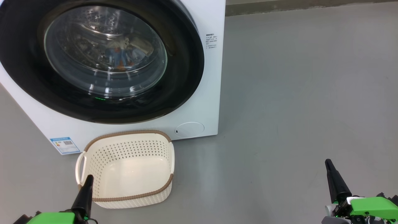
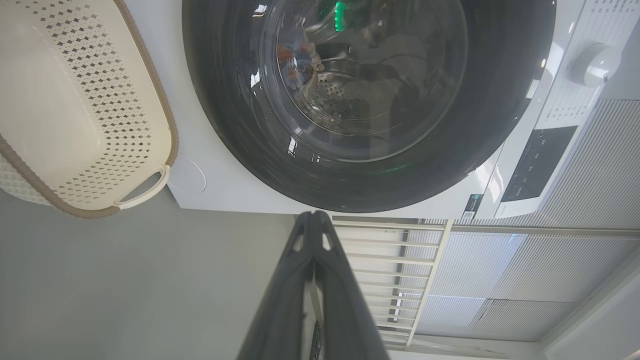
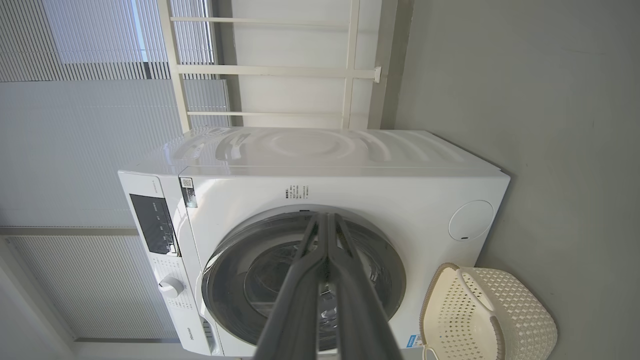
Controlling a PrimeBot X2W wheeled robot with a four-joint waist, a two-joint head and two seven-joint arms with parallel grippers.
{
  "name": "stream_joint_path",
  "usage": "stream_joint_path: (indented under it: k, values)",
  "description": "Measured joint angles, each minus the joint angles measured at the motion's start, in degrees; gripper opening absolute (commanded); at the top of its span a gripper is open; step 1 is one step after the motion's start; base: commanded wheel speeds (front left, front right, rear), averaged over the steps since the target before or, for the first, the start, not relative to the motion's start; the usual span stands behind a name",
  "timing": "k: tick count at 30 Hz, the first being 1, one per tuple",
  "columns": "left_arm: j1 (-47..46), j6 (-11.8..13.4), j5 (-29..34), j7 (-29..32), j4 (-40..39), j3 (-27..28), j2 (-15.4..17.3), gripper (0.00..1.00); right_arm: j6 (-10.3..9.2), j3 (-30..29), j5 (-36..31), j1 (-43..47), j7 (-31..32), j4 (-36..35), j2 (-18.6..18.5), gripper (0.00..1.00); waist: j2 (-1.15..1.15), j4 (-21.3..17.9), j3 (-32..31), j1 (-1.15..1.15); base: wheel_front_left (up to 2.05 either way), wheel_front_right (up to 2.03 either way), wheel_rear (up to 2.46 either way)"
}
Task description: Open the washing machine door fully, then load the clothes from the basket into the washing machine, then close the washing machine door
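The washing machine door [image 1: 105, 53] sits flush against the white washing machine [image 1: 213, 102], so I judge the task to be at or near its end. The clothes [image 1: 122, 57] lie inside the drum, a blue and orange bundle seen through the glass. The basket [image 1: 127, 134] stands on the grey floor [image 1: 295, 93] just in front of the machine, below the door, with nothing in it. That spot likely kept the carry from basket to drum short.

The left gripper [image 1: 89, 178] hangs low by the basket's near rim, its fingers pressed together on nothing. The right gripper [image 1: 329, 163] is well apart over bare floor, also closed and holding nothing. Both look parked clear of the door.

A blue label sticker [image 1: 64, 145] at the machine's lower corner carries a small code square, and its print is too fine to read. A block of small grey text [image 1: 211, 40] beside the door is equally illegible. In the right wrist view, a dark control panel [image 3: 155, 225] and a dial [image 3: 171, 286] carry markings I cannot make out. The round flap [image 1: 189, 129] is shut.
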Motion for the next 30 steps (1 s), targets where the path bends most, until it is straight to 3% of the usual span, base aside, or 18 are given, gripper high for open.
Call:
stream_joint_path:
  k: [30]
  values:
    - [0.0, 0.0, 0.0, 0.0, 0.0, 0.0, 0.0, 0.00, 0.00, 0.0, 0.0, 0.0, 0.0, 0.0, 0.0, 0.00, 0.00, 0.0, 0.0, 0.00, 0.00, 0.00, 0.00]
